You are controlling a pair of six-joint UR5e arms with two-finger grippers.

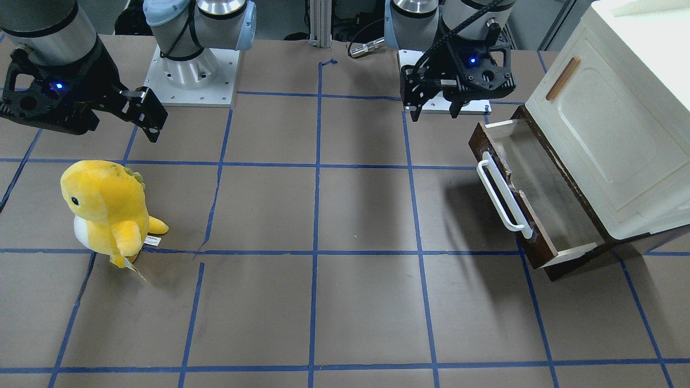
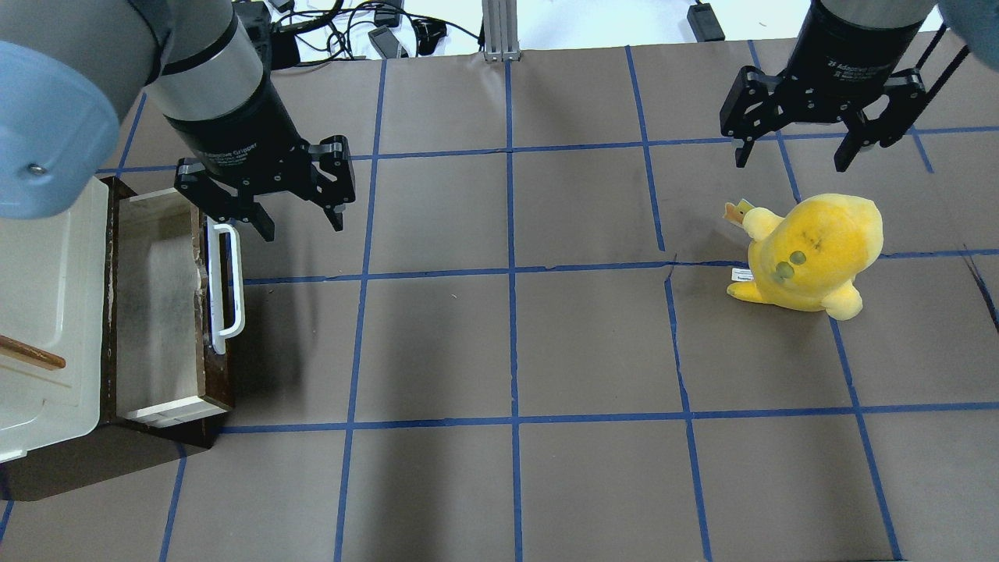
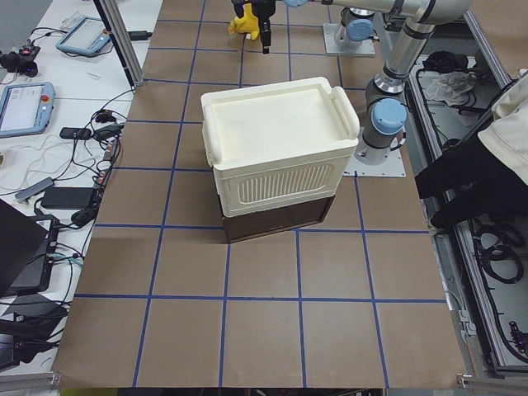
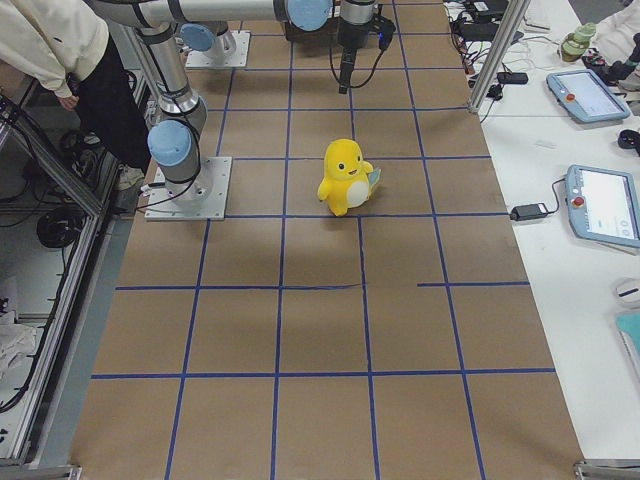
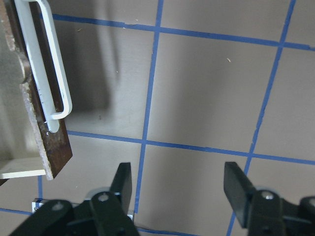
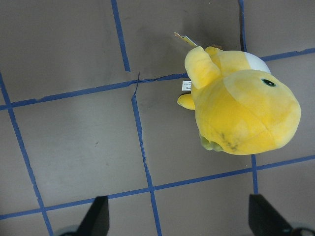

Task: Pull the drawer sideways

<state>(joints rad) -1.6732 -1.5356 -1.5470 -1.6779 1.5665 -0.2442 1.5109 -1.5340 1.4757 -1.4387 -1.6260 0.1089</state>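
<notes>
The drawer point(image 2: 156, 304) stands pulled out of the cream-white cabinet point(image 2: 39, 312) at the table's left. Its dark brown front carries a long white bar handle point(image 2: 226, 289). The drawer looks empty inside; it also shows in the front-facing view point(image 1: 531, 194). My left gripper point(image 2: 302, 226) is open and empty. It hangs above the table by the far end of the handle, apart from it. The left wrist view shows the handle point(image 5: 49, 64) to the upper left of the open fingers point(image 5: 123, 182). My right gripper point(image 2: 790, 162) is open and empty at the far right.
A yellow plush dinosaur point(image 2: 815, 250) stands on the brown mat below my right gripper; it also shows in the right wrist view point(image 6: 241, 113). The cabinet door with a small brown wooden handle point(image 1: 563, 78) is above the drawer. Blue tape lines grid the table.
</notes>
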